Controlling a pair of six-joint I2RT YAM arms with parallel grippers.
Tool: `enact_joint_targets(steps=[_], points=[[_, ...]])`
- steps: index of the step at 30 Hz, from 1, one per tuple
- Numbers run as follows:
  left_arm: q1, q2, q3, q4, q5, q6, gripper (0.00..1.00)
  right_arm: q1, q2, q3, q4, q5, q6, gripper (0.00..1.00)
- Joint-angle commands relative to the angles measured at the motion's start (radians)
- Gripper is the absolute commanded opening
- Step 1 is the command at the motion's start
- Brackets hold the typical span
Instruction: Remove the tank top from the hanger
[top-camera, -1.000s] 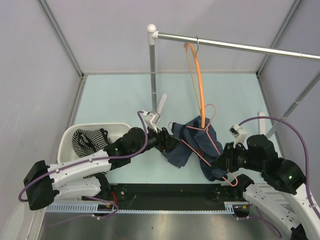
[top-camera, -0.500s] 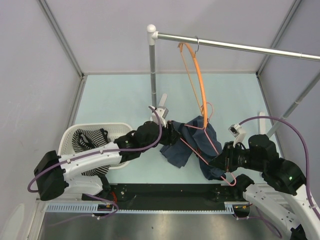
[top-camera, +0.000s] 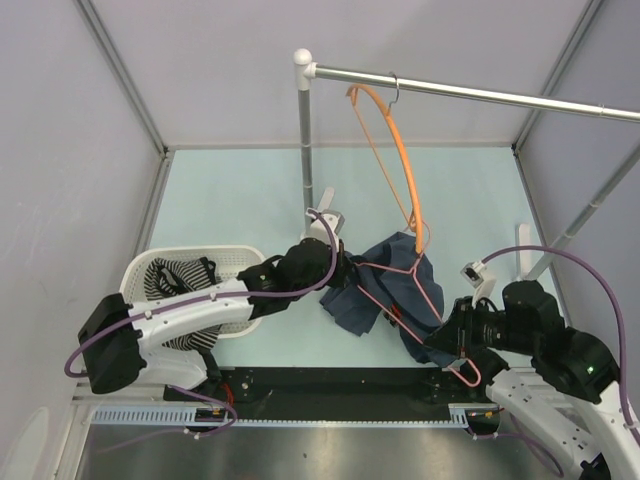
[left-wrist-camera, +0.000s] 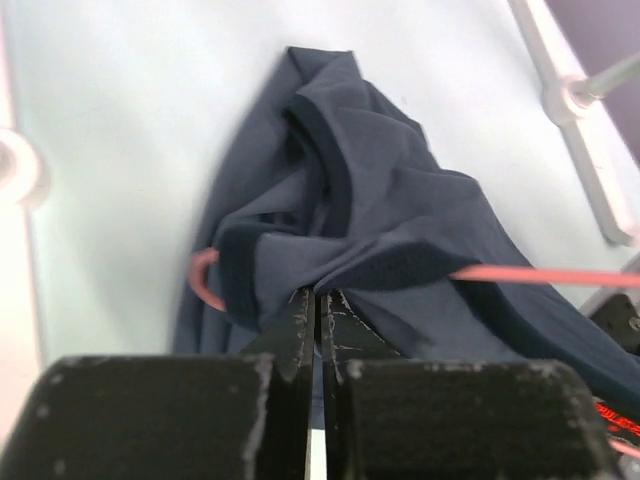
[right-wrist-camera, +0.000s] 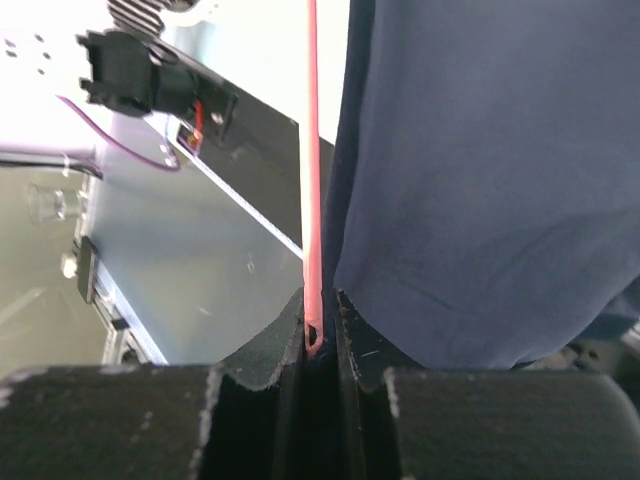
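The striped tank top (top-camera: 176, 281) lies in the white basket (top-camera: 137, 268) at the left, off any hanger. The orange hanger (top-camera: 397, 142) hangs bare from the rail by its hook. In the middle, a navy T-shirt (top-camera: 372, 290) (left-wrist-camera: 380, 190) (right-wrist-camera: 480, 180) hangs on a thin pink wire hanger (top-camera: 412, 268) (left-wrist-camera: 545, 275) (right-wrist-camera: 311, 150). My left gripper (top-camera: 346, 272) (left-wrist-camera: 318, 296) is shut, its tips pinching a fold at the T-shirt's left edge. My right gripper (top-camera: 447, 346) (right-wrist-camera: 318, 335) is shut on the pink wire, with navy cloth beside it.
A metal rail (top-camera: 480, 94) crosses the top on a white post (top-camera: 305, 130). The post's foot (top-camera: 322, 215) stands just behind my left wrist. A black base strip (top-camera: 330, 385) runs along the near edge. Grey walls close in both sides.
My left gripper moved slightly toward the back at the T-shirt's edge and shut on it. The pink hanger and my right gripper shifted slightly toward the near right. The orange hanger swung a little.
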Motion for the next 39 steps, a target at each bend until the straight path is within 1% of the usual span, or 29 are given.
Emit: enact_joint_targets(steps=[1,3,4,7,9,12,15,16,19,22,26,27,28,30,31,33,34,36,38,39], points=[[0.003,-0.007,0.080,-0.067,-0.130,0.059,0.00,-0.003,-0.051,0.026,-0.138,-0.045,-0.043,0.00],[0.044,-0.007,0.083,-0.118,-0.112,0.044,0.00,0.000,-0.097,0.049,-0.164,-0.042,-0.054,0.00],[0.081,-0.013,0.069,-0.124,-0.098,0.024,0.00,-0.001,-0.113,0.072,-0.178,-0.037,-0.055,0.00],[0.117,-0.044,0.020,-0.107,-0.059,0.016,0.00,0.002,-0.168,0.084,-0.190,-0.030,-0.037,0.00],[0.121,-0.047,0.009,-0.103,-0.045,0.021,0.00,0.000,-0.206,0.069,-0.171,-0.051,-0.017,0.00],[0.137,-0.025,0.026,-0.150,-0.032,0.026,0.00,0.002,-0.264,0.052,-0.109,-0.054,0.021,0.00],[0.141,-0.027,0.021,-0.155,0.007,0.036,0.00,0.002,-0.289,0.049,-0.111,0.032,0.057,0.00],[0.140,-0.037,0.005,-0.146,0.046,0.042,0.00,0.002,-0.294,0.046,-0.111,0.052,0.066,0.00],[0.140,-0.079,-0.038,-0.104,0.103,0.032,0.01,0.002,-0.306,0.028,-0.097,0.137,0.136,0.00],[0.141,-0.119,-0.083,-0.081,0.151,0.026,0.03,0.002,-0.312,0.011,-0.055,0.177,0.176,0.00],[0.141,-0.171,-0.117,-0.077,0.220,0.029,0.08,0.000,-0.314,-0.015,0.001,0.181,0.222,0.00],[0.141,-0.175,-0.118,-0.080,0.237,0.041,0.13,0.000,-0.315,-0.020,0.008,0.179,0.224,0.00],[0.141,-0.180,-0.118,-0.077,0.258,0.050,0.27,0.000,-0.312,-0.029,0.014,0.178,0.225,0.00],[0.138,-0.209,-0.124,-0.072,0.313,0.078,0.42,-0.001,-0.308,-0.038,0.031,0.170,0.224,0.00],[0.140,-0.226,-0.130,-0.052,0.335,0.095,0.53,0.000,-0.303,-0.050,0.034,0.159,0.222,0.00],[0.140,-0.292,-0.141,-0.028,0.382,0.143,0.62,0.000,-0.286,-0.064,0.050,0.142,0.221,0.00],[0.140,-0.316,-0.141,-0.025,0.392,0.157,0.69,0.000,-0.282,-0.070,0.057,0.119,0.219,0.00],[0.140,-0.375,-0.138,-0.002,0.444,0.196,0.75,0.000,-0.263,-0.100,0.092,0.077,0.221,0.00],[0.140,-0.398,-0.132,0.020,0.482,0.205,0.78,0.000,-0.245,-0.129,0.135,0.052,0.219,0.00],[0.132,-0.401,-0.126,0.034,0.529,0.217,0.79,0.000,-0.237,-0.144,0.155,0.017,0.219,0.00]])
